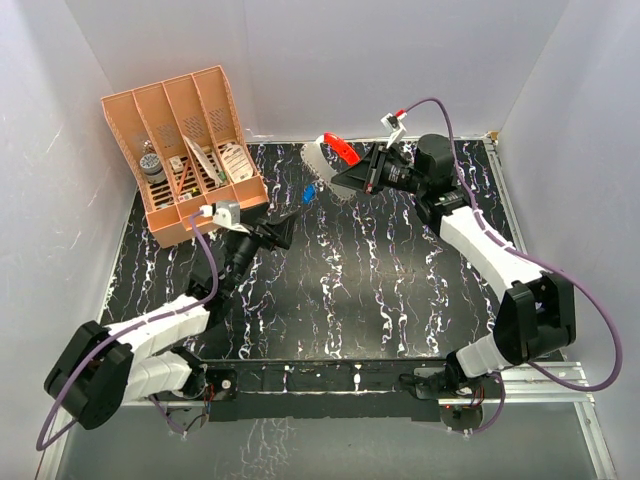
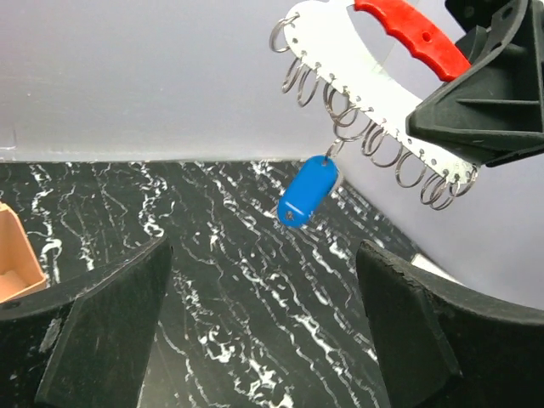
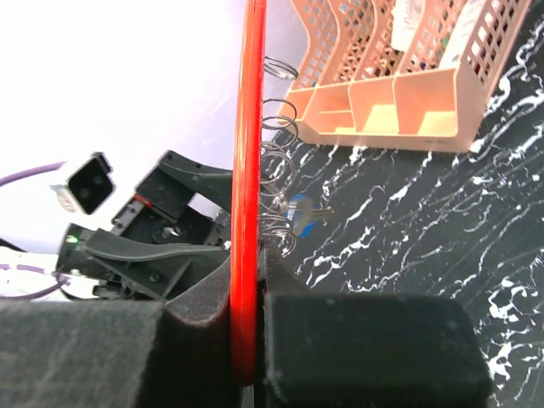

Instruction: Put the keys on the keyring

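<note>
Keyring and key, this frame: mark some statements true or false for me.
1. The right end effector is shut on the keyring. True.
2. The blue-headed key is loose, off the keyring. False: it hangs in the air from one of the keyring's small rings.
3. The left end effector grips the key. False: it is open, and the key hangs beyond its fingers, apart from them.
4. The orange organizer stands at the far left of the table. True.
</note>
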Action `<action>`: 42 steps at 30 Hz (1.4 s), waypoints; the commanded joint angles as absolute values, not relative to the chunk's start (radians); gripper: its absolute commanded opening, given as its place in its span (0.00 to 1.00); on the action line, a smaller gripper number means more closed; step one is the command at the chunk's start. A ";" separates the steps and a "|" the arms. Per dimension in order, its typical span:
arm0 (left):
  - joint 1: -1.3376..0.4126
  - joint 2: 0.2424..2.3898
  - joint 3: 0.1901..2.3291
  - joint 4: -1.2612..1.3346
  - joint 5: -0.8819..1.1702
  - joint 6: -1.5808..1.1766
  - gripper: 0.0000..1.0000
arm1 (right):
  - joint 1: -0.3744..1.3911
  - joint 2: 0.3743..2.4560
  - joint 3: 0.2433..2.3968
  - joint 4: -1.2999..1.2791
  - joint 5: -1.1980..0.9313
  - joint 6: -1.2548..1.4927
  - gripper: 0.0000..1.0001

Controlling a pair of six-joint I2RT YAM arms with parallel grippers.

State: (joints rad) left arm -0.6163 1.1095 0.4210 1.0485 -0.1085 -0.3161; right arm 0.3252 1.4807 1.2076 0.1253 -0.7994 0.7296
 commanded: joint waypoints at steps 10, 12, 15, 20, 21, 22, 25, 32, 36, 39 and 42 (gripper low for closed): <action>-0.611 1.361 0.337 1.777 -0.024 -0.486 0.85 | 0.322 1.371 1.133 0.401 -0.810 0.827 0.00; -0.611 1.403 0.357 1.784 -0.002 -0.491 0.85 | 0.322 1.365 1.126 0.401 -0.813 0.826 0.00; -0.611 1.420 0.381 1.784 0.019 -0.487 0.85 | 0.322 1.357 1.115 0.400 -0.819 0.823 0.00; -0.611 1.421 0.408 1.785 0.023 -0.453 0.85 | 0.322 1.343 1.102 0.395 -0.832 0.814 0.00; -0.611 1.417 0.413 1.785 0.025 -0.445 0.85 | 0.322 1.340 1.100 0.390 -0.834 0.810 0.00; -0.611 1.413 0.417 1.785 0.028 -0.437 0.86 | 0.322 1.337 1.098 0.385 -0.836 0.806 0.00; -0.611 1.400 0.427 1.784 0.038 -0.417 0.86 | 0.322 1.327 1.090 0.374 -0.839 0.796 0.00; -0.611 1.413 0.471 1.786 0.075 -0.402 0.86 | 0.322 1.308 1.070 0.368 -0.854 0.791 0.00; -0.611 1.425 0.499 1.786 0.090 -0.400 0.86 | 0.322 1.298 1.062 0.351 -0.858 0.780 0.00; -0.611 1.438 0.519 1.786 0.103 -0.400 0.86 | 0.321 1.291 1.059 0.335 -0.860 0.767 0.00; -0.611 1.451 0.544 1.786 0.118 -0.399 0.86 | 0.322 1.287 1.050 0.332 -0.859 0.765 0.00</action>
